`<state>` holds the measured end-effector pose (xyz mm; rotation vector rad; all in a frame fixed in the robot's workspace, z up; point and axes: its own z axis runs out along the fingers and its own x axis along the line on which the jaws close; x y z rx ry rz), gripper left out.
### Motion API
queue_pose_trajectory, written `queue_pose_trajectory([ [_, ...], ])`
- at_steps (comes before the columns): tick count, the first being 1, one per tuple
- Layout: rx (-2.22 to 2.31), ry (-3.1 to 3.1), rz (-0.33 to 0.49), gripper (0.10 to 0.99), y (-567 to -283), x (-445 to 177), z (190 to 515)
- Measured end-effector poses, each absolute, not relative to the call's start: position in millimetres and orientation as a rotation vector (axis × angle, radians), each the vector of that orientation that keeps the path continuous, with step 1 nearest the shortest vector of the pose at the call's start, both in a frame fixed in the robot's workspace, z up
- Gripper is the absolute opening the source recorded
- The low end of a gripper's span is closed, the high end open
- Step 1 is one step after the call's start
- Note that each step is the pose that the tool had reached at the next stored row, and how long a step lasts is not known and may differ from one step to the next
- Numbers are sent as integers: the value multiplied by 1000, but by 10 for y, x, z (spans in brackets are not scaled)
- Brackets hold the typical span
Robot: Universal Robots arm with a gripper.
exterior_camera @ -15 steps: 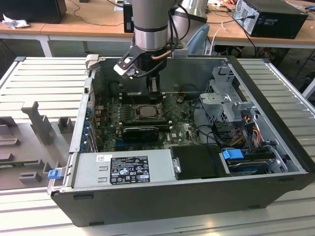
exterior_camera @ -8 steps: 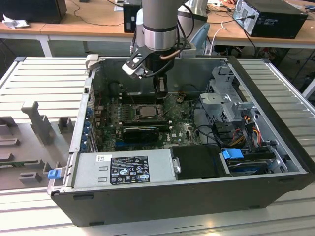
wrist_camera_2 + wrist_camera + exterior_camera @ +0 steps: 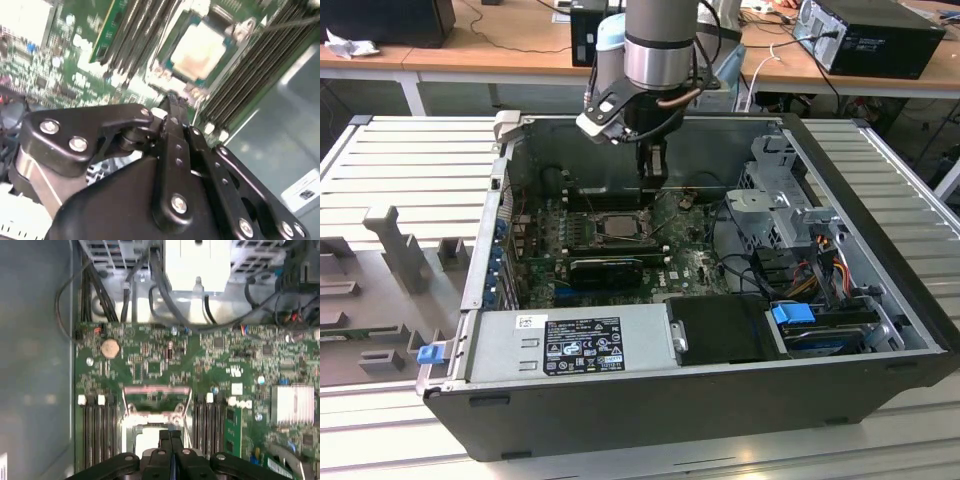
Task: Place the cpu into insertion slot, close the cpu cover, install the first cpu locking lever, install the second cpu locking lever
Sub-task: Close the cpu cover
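Pincer: we see the pincer with its two black metal fingers pressed flat together, no gap between them and nothing that we can make out in their grip. It hangs over the edge of the insertion slot, tips pointed down at the board; we cannot tell whether they touch it.
Cpu: the cpu, a flat square with a pale, matte metal top, lies seated level in the slot.
Insertion slot: a dark square socket with a silvery rim, set near the middle of the circuit board, toward the case wall nearest the arm.
Cpu cover: the cpu cover, a thin shiny metal frame with a large window, looks tipped up off the cpu at the slot's edge; we see green board through its window.
Circuit board: green, flat, densely speckled with tiny parts; long dark ribbed memory slots flank the socket on both sides.
Case: the case, a dark boxy shell with its lid off, lies on the tabletop of grey ridged metal slats.
Arm: round, silver-grey, smooth.
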<state>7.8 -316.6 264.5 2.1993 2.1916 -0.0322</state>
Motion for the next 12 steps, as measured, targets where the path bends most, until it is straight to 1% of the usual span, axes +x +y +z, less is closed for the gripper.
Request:
queue_pose_trajectory([
  [5,2200,2207,-19,106,-3164,241,2644],
  [8,2176,2210,4,106,-3164,261,2644],
  [12,2174,2212,6,106,-3157,445,2643],
])
